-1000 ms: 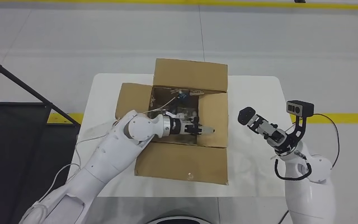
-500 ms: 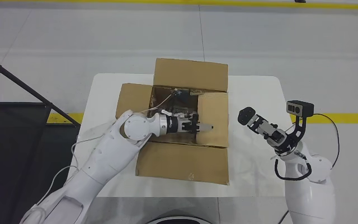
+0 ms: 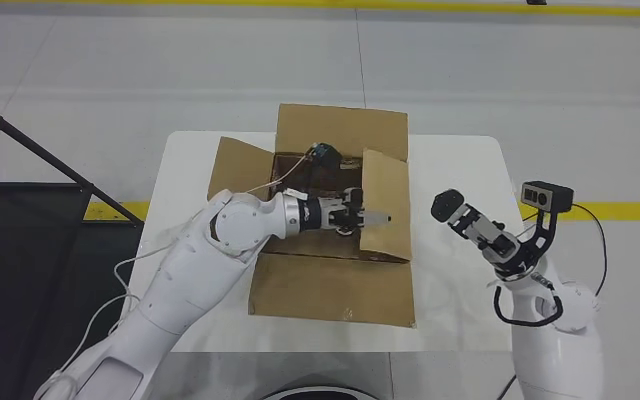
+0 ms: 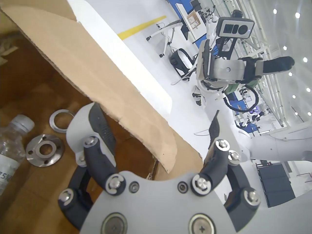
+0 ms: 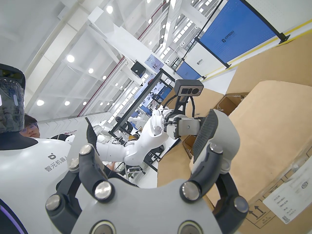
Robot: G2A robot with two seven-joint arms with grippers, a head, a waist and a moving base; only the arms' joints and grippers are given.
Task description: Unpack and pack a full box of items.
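- Left gripper (image 3: 375, 215) is open, one finger either side of the right-hand flap (image 3: 388, 195) of the brown cardboard box (image 3: 340, 128), with nothing clamped.
- Right gripper (image 3: 447, 207) is also spread wide and empty, above the white table (image 3: 455, 165) and well apart from the box.
- Change: a second ago that flap lay folded inward over part of the opening. Now it tilts up, away from the opening, and the left gripper has shifted slightly toward the far side.
- Likely meaning: flap handling, clearing access. Items remain inside, so unpacking looks unfinished.
- On the box floor: clear plastic bottle with pale cap (image 4: 14, 132), round steel flange with bolt holes (image 4: 45, 150), thin metal ring (image 4: 61, 120).
- Hidden or unclear: the bottle is cut off at the frame edge. The arm and flap cover much of the interior from above. A small blue-and-black object (image 3: 322, 155) is unidentifiable. Finger-to-cardboard contact cannot be told.
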